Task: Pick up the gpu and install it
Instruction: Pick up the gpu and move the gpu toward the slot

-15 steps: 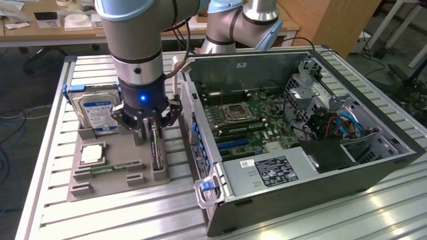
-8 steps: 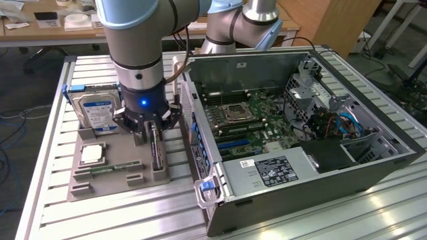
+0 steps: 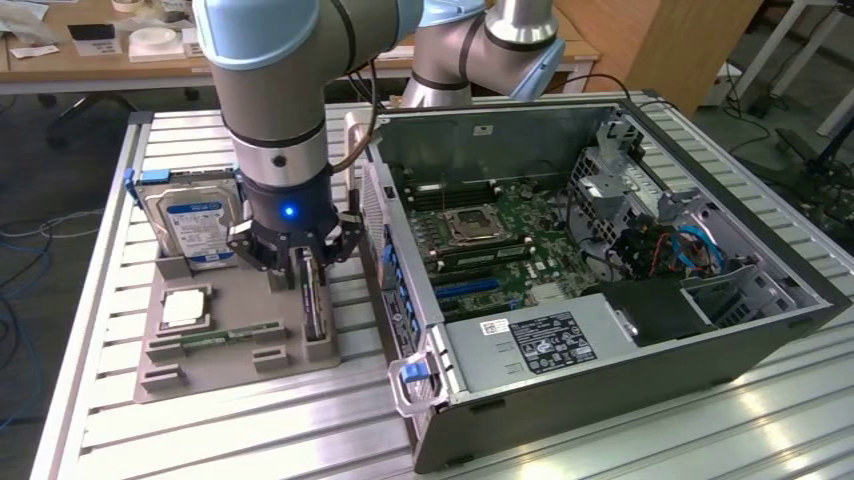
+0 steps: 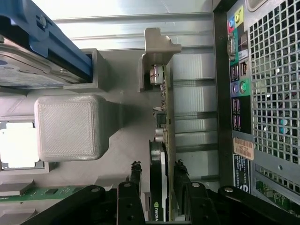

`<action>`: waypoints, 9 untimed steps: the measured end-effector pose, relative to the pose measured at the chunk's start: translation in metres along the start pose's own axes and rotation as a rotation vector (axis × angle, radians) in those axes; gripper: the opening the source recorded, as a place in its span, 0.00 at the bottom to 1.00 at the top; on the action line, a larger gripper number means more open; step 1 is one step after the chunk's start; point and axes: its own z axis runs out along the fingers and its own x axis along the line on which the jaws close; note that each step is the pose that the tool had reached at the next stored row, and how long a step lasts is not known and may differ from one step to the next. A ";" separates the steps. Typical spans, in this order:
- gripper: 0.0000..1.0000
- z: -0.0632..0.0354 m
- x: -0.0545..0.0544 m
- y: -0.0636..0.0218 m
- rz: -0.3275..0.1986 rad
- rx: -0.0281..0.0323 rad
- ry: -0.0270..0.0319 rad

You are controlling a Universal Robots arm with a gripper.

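Note:
The gpu [image 3: 312, 305] stands on edge in a slot of the grey parts holder [image 3: 227, 378], a thin dark card with a black shroud. My gripper [image 3: 304, 262] hangs straight over it, low, with one finger on each side of the card. In the wrist view the gpu [image 4: 164, 136] runs between the black fingers [image 4: 136, 171], and my gripper [image 4: 158, 174] is open, with a narrow gap showing on one side of the card. The card still rests in its slot.
The open computer case [image 3: 601, 250] lies at the exterior view's right, motherboard exposed, its rear panel [image 4: 262, 93] close beside the holder. On the holder are a blue-labelled hard drive [image 3: 194, 225], a processor [image 3: 183, 308] and a memory stick [image 3: 214, 340].

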 end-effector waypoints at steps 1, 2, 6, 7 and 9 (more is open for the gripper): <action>0.42 0.0002 0.000 0.0000 0.000 0.0000 0.0000; 0.42 0.0011 0.000 0.0000 0.000 -0.0005 -0.0005; 0.42 0.0037 0.000 -0.0002 0.000 -0.0002 -0.0002; 0.42 0.0039 0.000 -0.0002 0.000 -0.0001 -0.0001; 0.42 0.0039 0.000 -0.0002 0.000 -0.0001 -0.0001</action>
